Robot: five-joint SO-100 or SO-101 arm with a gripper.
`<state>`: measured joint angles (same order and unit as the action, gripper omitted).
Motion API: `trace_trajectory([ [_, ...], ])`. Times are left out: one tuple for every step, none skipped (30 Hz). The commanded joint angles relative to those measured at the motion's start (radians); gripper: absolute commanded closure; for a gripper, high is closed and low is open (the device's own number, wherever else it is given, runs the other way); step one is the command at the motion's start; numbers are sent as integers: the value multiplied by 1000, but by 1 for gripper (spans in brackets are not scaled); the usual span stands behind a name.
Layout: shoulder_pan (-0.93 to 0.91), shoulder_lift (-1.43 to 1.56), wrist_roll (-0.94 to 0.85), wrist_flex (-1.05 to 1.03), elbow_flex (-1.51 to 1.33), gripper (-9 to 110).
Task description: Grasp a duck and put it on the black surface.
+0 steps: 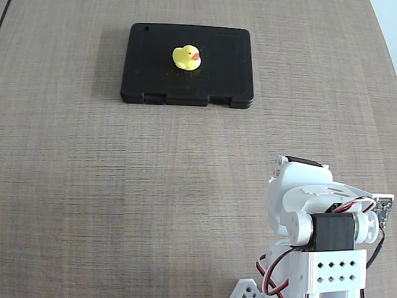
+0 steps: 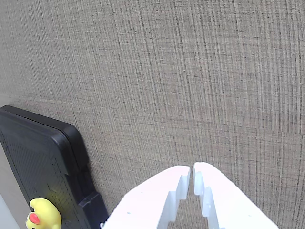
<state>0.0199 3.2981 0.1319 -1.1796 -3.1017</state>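
The tiny yellow duck (image 1: 187,58) with an orange-red beak stands upright on the black slab (image 1: 217,74) at the far side of the table. The arm is folded back at the bottom right of the fixed view, far from both, and its fingers are not visible there. In the wrist view my gripper (image 2: 191,171) is shut and empty, its white fingers (image 2: 162,195) nearly touching over bare tabletop. The slab's corner (image 2: 43,157) and the duck (image 2: 44,214) show at the bottom left of that view.
The table top (image 1: 93,186) is a grey-brown woven-look surface. The arm's white base with black motor and red-black wires (image 1: 329,248) fills the bottom right of the fixed view. A pale strip shows past the table's edge at the top right (image 1: 388,15).
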Motion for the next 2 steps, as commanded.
trace_trajectory([
  [12, 61, 2, -2, 34, 102],
  [12, 61, 2, -2, 34, 102],
])
